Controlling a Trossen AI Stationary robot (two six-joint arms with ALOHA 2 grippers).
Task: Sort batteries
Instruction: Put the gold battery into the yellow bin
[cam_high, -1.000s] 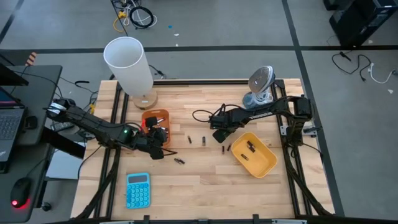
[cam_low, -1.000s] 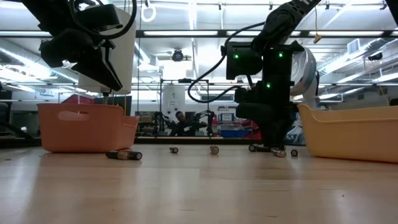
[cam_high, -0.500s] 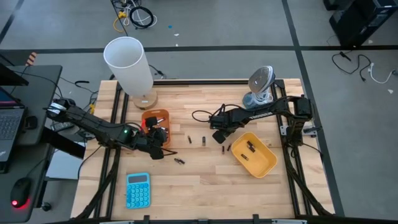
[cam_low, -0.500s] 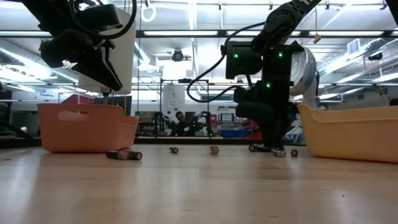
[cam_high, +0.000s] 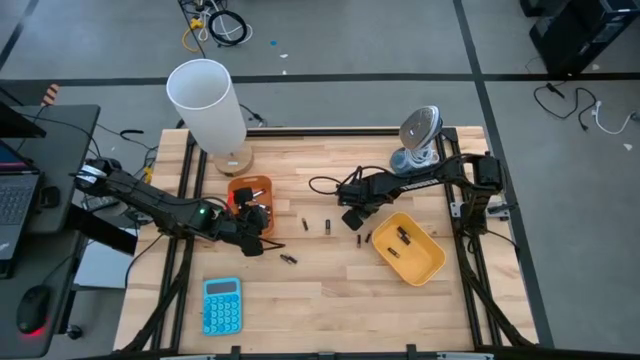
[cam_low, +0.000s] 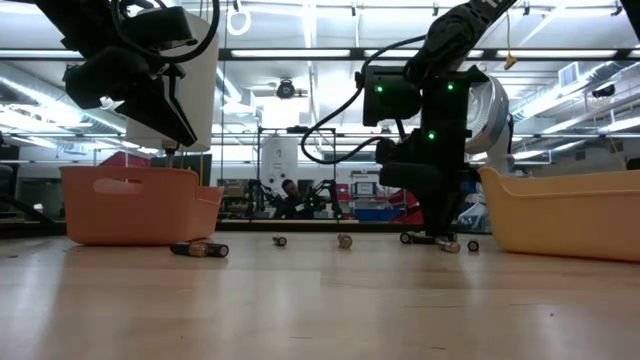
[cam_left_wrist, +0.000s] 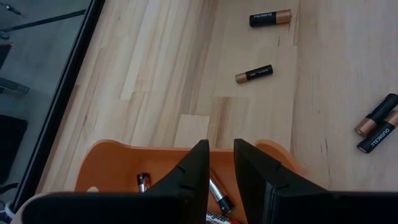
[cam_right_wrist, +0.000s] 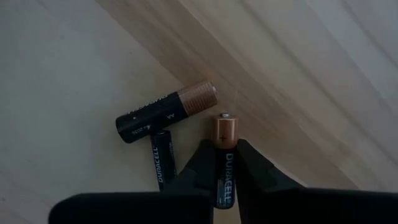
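Pale butcher-block planks (cam_high: 320, 290) make up the work surface, framed by dark rails, with grey floor and loose cables beyond. At the back stand a tall white cylinder (cam_high: 207, 113) on a wooden base and a grey desk fan (cam_high: 419, 141); a blue calculator (cam_high: 221, 305) lies near the front edge.

The right gripper (cam_right_wrist: 226, 163) is down at the tabletop beside the yellow tray (cam_high: 432, 266), and its two dark fingers are pinched onto a black-and-copper battery (cam_right_wrist: 224, 155), whose copper end pokes out past the fingertips. Two more batteries (cam_right_wrist: 165, 111) lie just beside it on the wood, one crossing over the end of the other (both with black bodies, the upper one with a copper end). From the low camera the same arm reaches down to the table with small cells scattered around its base (cam_low: 443, 243). Inside the yellow tray three dark cells (cam_high: 403, 236) show.

The left gripper (cam_left_wrist: 219, 163) hovers over the orange tray (cam_left_wrist: 118, 158), its fingers a narrow gap apart with nothing between them. Below it, in the tray, lie a few cells (cam_left_wrist: 219, 196), silvery ones among them. On the bare wood beyond the tray rest two single black-and-copper cells (cam_left_wrist: 254, 74) and a touching pair (cam_left_wrist: 377, 122) off to the side. In the overhead view a few loose cells (cam_high: 327, 226) sit between the two trays, and another pair (cam_high: 288, 259) lies nearer the front.
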